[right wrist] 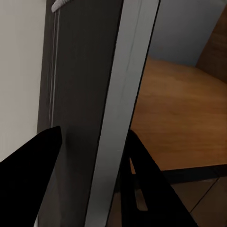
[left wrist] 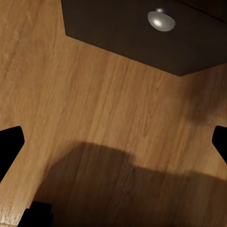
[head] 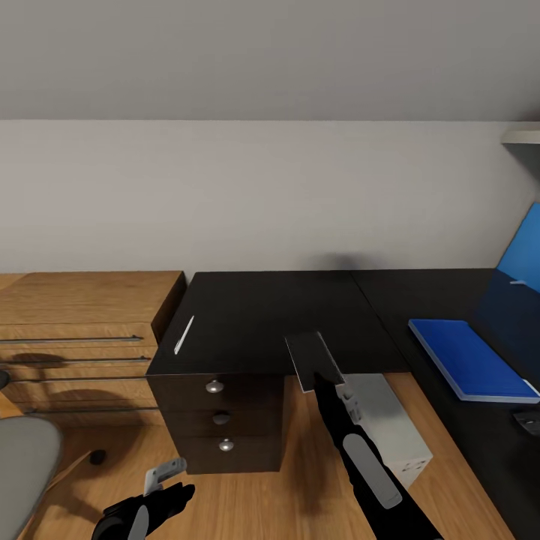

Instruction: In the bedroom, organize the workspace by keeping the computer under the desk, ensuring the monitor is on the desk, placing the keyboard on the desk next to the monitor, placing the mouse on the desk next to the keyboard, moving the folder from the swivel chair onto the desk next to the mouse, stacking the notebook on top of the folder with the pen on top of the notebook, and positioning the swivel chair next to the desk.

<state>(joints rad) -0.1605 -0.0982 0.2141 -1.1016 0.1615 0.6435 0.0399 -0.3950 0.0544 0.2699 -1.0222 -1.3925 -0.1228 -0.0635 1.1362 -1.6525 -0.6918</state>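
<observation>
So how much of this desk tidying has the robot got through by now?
Done: the flat bright blue folder lies on the long black desk, and the light grey computer tower stands under it. In hand: the right gripper holds the thin grey notebook at the desk's front edge. Left: stack it on the folder, then add the whitish pen.
</observation>
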